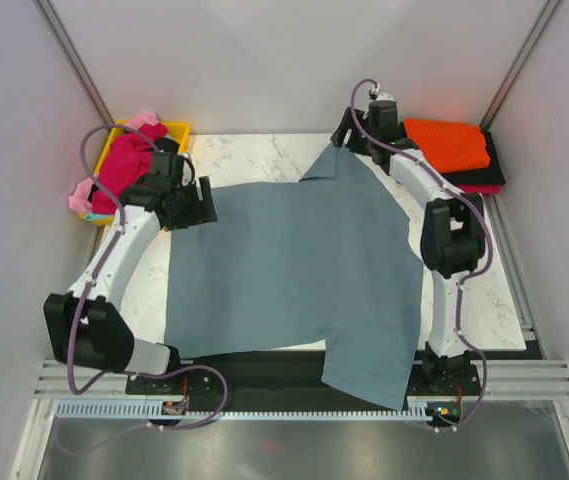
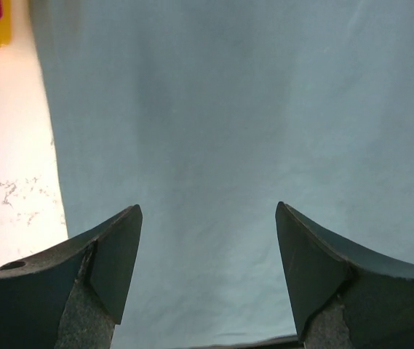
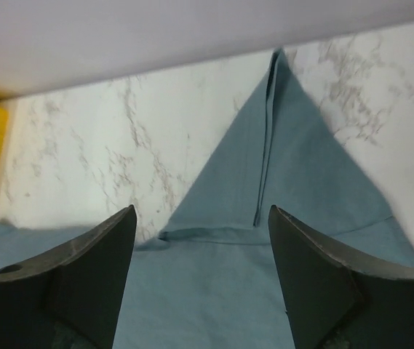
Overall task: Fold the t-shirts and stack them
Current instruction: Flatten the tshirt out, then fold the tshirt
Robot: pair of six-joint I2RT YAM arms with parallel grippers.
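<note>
Slate-blue cotton, soft and limp: the big shirt [image 1: 294, 270] lies spread flat across the marble table [image 1: 249, 150], and one part hangs past the near edge. We judge it light and quick to sag or wrinkle, so it is best pinched at a corner or at the sleeve [image 1: 336, 160]. The left arm [image 1: 124, 250] reaches to its left edge, while the right arm [image 1: 434, 195] stretches far out.

From the left wrist, the left claw [image 2: 207, 218] hangs spread over plain cloth, gripping nothing.

From the right wrist, the right claw [image 3: 201, 218] is spread too, empty above the pointed sleeve.
</note>
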